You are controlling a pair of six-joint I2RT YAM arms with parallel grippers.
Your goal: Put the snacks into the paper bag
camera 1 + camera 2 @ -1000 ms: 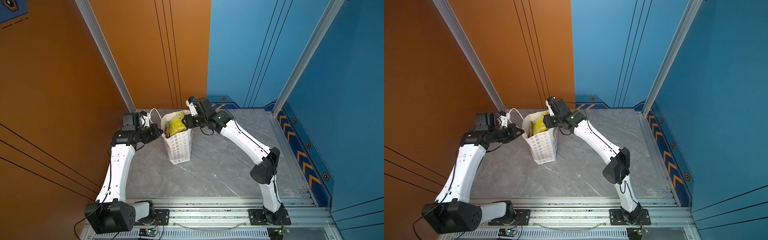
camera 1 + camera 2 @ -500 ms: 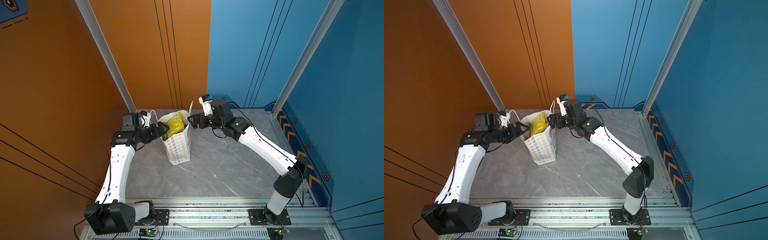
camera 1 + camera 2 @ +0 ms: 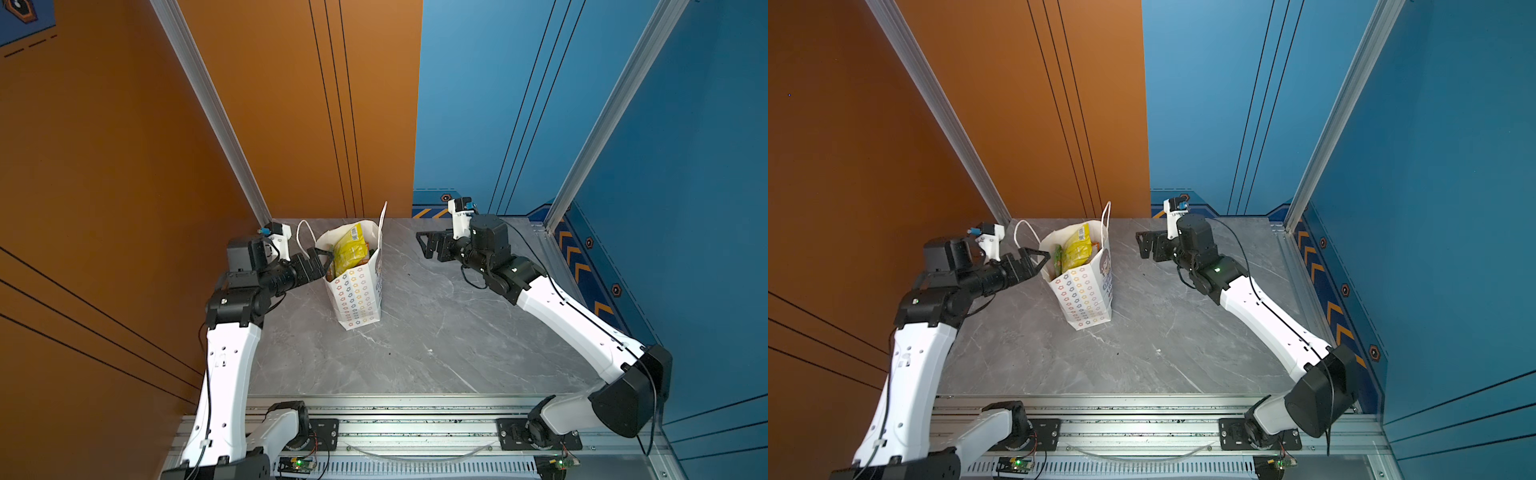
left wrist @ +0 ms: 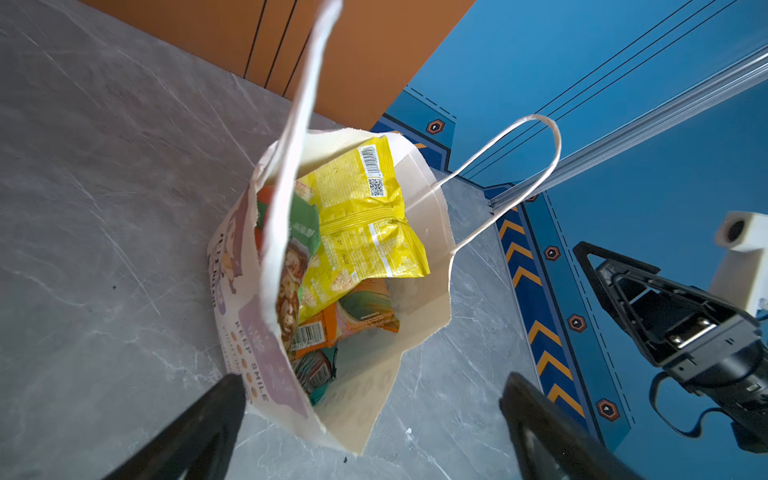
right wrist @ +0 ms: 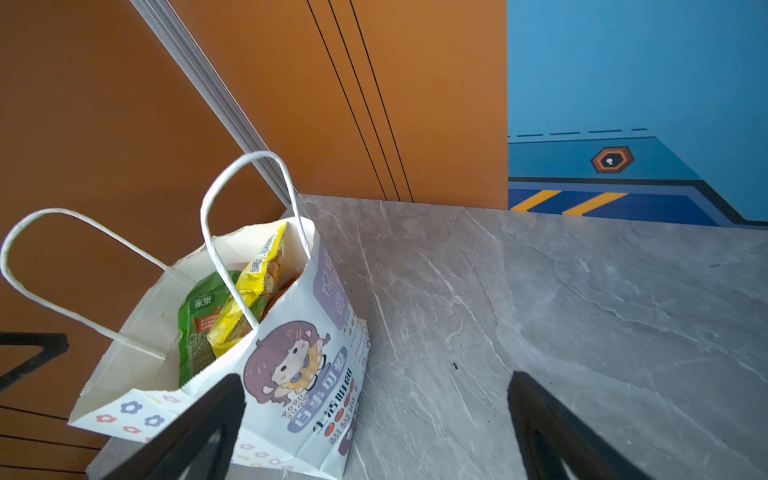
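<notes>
The bag, printed "KEEP SMILE", stands on the counter left of centre in both top views, holding the snacks: a green packet reads "家樂", a yellow packet shows a barcode and QR code. The left tool gapes empty just beside its rim; the right tool, jaws apart and empty, hangs to its right.

Top views high, looking down, wrist views close, sharing paper bag
</notes>
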